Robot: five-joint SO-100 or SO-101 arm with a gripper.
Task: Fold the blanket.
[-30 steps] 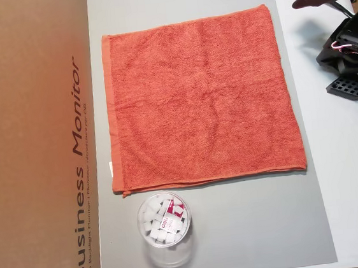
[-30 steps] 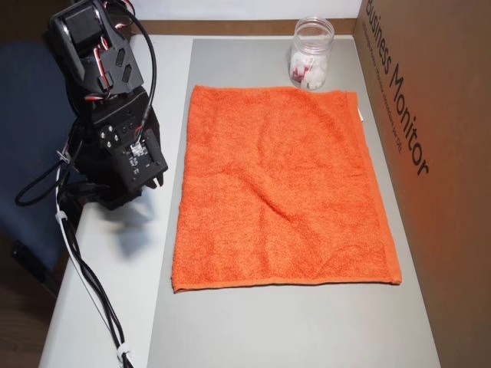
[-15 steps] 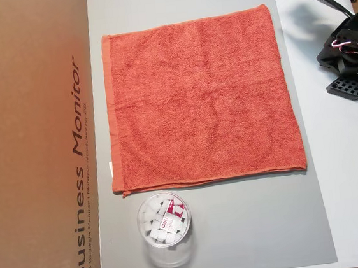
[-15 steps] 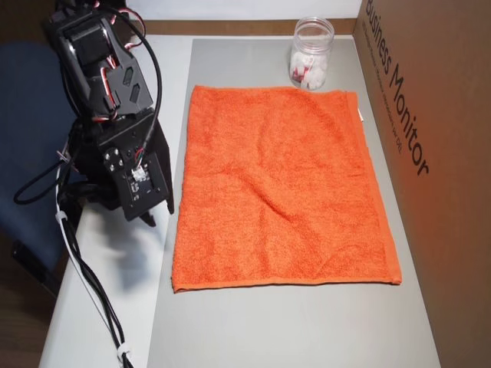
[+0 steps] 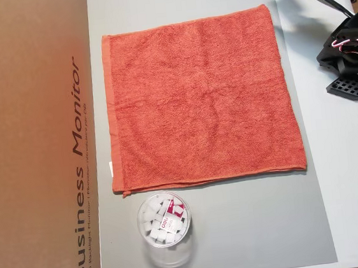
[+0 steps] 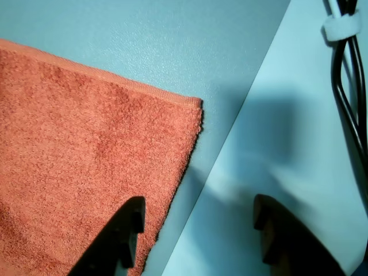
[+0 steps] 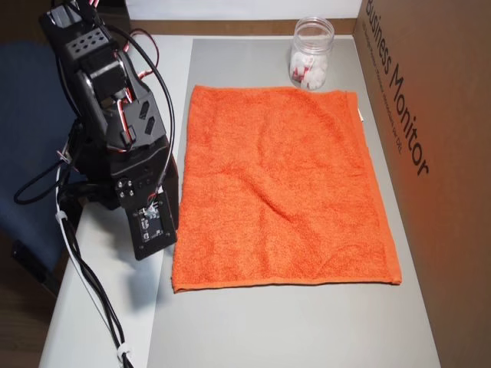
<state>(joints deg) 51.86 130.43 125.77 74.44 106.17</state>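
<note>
One blanket [image 5: 200, 100] lies spread flat and unfolded in front of you, an orange-red terry square resting on the grey mat [image 5: 253, 228] that covers the middle of the bench [image 5: 357, 185]. In an overhead view you can see its woven band and a small white tag [image 5: 111, 168] along the edge nearest the brown cardboard box [image 5: 33, 149] printed "Business Monitor". A few soft ripples cross the middle of the cloth in the other overhead view [image 7: 280, 192].

Your end effector [image 6: 195, 227] hangs above the bench with its two dark fingers [image 6: 123, 236] well apart, open and holding nothing. In the wrist view one finger sits over the blanket's side edge, just below a corner [image 6: 192, 109], and the other finger is over the white bench surface beyond the mat's edge. The tips touch nothing.

The arm [image 7: 115, 146] leans down beside the blanket's edge in an overhead view, its black body close to the cloth near a corner. Black cables [image 7: 84, 284] trail from it across the bench.

A clear plastic jar [image 5: 165, 228] with white and red contents stands on the mat just beside the blanket's edge, near the tagged corner.
</note>
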